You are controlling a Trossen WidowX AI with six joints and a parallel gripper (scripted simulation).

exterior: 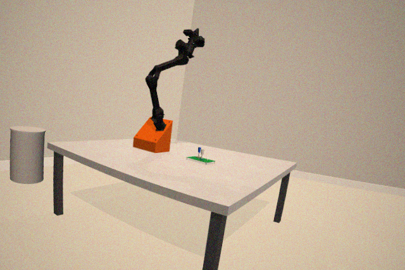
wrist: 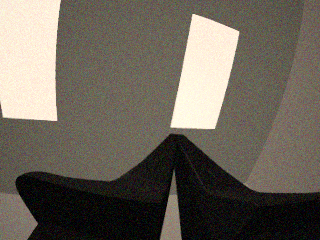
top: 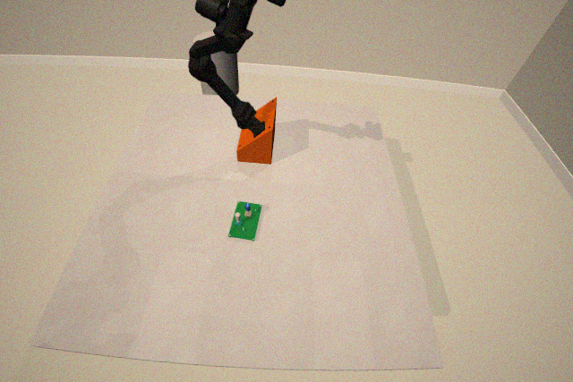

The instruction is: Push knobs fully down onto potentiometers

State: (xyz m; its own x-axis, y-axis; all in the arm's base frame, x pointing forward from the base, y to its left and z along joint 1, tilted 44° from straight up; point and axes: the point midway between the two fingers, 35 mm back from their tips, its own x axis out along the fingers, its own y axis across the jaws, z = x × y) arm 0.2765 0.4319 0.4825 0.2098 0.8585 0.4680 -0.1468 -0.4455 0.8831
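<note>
The green circuit board (top: 250, 230) (exterior: 206, 160) stands on short legs on the table. A blue knob (top: 247, 206) (exterior: 199, 150) and a white knob (top: 237, 215) (exterior: 202, 152) stand upright on it, each high above the board on its potentiometer. The blue one is nearer the robot's base. The exact gap under each knob is too small to tell. My gripper (wrist: 175, 140) is shut with its fingertips together and nothing between them. It is raised high above the table, well away from the board, and points upward; the board is outside the wrist view.
The orange base block (top: 254, 150) (exterior: 143, 143) carries the arm and stands on the table (top: 323, 275) (exterior: 107, 159) behind the board. A grey cylinder (top: 226, 72) (exterior: 26, 155) stands on the floor beyond the table. Bright ceiling panels (wrist: 205, 75) show in the wrist view.
</note>
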